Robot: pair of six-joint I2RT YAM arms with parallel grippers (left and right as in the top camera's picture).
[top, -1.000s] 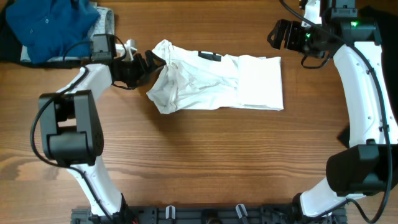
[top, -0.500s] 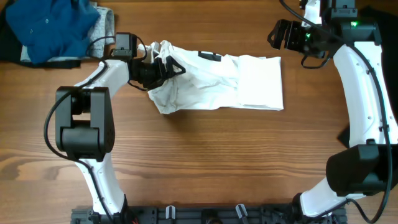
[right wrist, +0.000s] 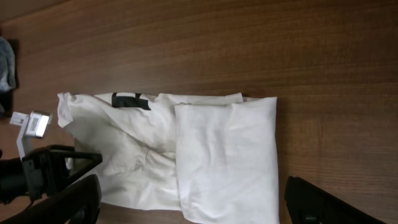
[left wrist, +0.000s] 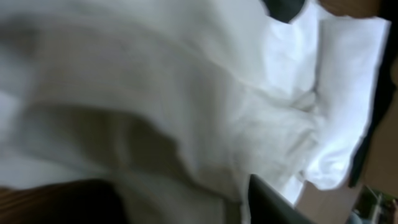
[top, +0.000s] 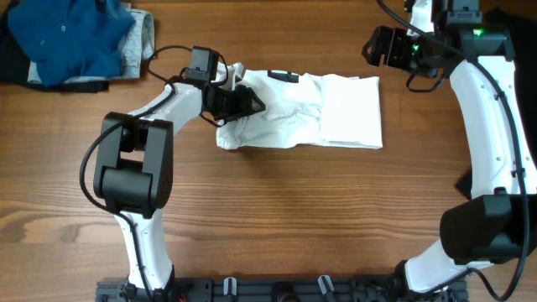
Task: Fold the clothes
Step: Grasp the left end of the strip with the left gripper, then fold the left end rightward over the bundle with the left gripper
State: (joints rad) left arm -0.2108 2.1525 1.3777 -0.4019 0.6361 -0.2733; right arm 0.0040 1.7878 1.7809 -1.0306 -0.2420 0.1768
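Observation:
The clothes being handled are a white T-shirt (top: 336, 113) lying across the far middle of the table, its right half folded flat and its left end bunched up. A black mark (top: 283, 75) shows near its top edge. My left gripper (top: 250, 102) lies on the bunched left end. In the left wrist view white fabric (left wrist: 186, 81) fills the frame and bunches between the two dark fingers of the left gripper (left wrist: 186, 190). My right gripper (top: 375, 46) hangs open above the table's far right. It looks down on the shirt (right wrist: 224, 149), with its fingers (right wrist: 68, 202) wide apart.
A blue garment (top: 71, 33) is piled at the far left on a grey one (top: 144, 38), with a black one (top: 13, 67) under them. Another dark cloth (top: 513, 21) sits at the far right corner. A black rail (top: 277, 292) runs along the front edge.
My left gripper has slid right from the shirt's left edge onto the shirt, carrying the bunched end with it, and its fingers have narrowed. The right arm has not moved.

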